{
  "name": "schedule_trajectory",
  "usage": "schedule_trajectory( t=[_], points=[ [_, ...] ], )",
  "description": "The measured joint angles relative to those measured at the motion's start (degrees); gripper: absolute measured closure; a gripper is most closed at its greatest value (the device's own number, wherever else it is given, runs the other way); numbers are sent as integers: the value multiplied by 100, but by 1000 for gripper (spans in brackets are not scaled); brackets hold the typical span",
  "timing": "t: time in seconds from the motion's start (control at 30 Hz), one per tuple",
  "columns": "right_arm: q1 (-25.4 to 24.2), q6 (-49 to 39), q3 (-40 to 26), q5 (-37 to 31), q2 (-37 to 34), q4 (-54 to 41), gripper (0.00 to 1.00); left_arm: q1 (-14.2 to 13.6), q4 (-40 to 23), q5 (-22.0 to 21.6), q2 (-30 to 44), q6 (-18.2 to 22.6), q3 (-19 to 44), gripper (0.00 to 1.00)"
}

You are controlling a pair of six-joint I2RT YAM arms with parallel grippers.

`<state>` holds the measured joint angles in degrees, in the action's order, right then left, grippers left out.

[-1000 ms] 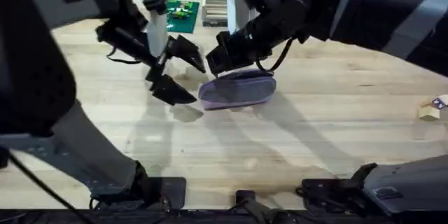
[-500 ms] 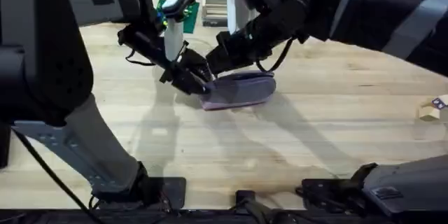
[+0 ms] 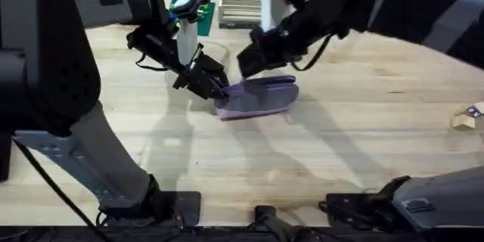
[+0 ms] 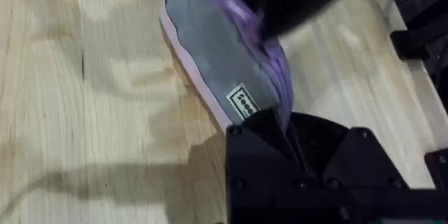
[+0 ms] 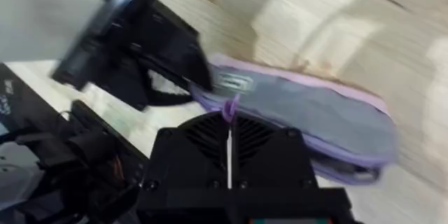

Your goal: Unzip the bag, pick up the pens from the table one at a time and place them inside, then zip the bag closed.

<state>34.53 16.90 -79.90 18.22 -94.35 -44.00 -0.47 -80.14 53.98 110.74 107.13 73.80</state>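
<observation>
bag point(image 3: 257, 97) lies flat on the table point(image 3: 355, 136), mid-table, a bit toward the far side, long axis running left-right, grey face up with a small label patch near its left end, purple zipper edge along the far side

left tool point(image 3: 214, 91) sits at the bag's left end, fingers closed on that end of the pouch; the left wrist view shows the purple edge running straight into the pinched fingers point(image 4: 269, 129)

right tool point(image 3: 253, 59) is above the bag's far edge, toward the left half; in the right wrist view a thin purple strip, looks like the zipper pull, sticks up right at its fingers, which meet along one seam with no gap, so closed, but can't tell if they're pinching the pull

both tools are close together over the bag's left portion

green board point(image 3: 198, 9) and a stack of cream flat items point(image 3: 240, 12) sit at the far edge of the table, small block point(image 3: 463, 121) near the right edge
</observation>
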Motion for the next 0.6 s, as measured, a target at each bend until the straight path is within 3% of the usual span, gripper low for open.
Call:
schedule_trajectory(
  t=[0.6],
  points=[
    [-2404, -1293, 0, 274, 0, -1164, 968, -49, 27, 97, 0, 2, 0, 958]
  ],
)
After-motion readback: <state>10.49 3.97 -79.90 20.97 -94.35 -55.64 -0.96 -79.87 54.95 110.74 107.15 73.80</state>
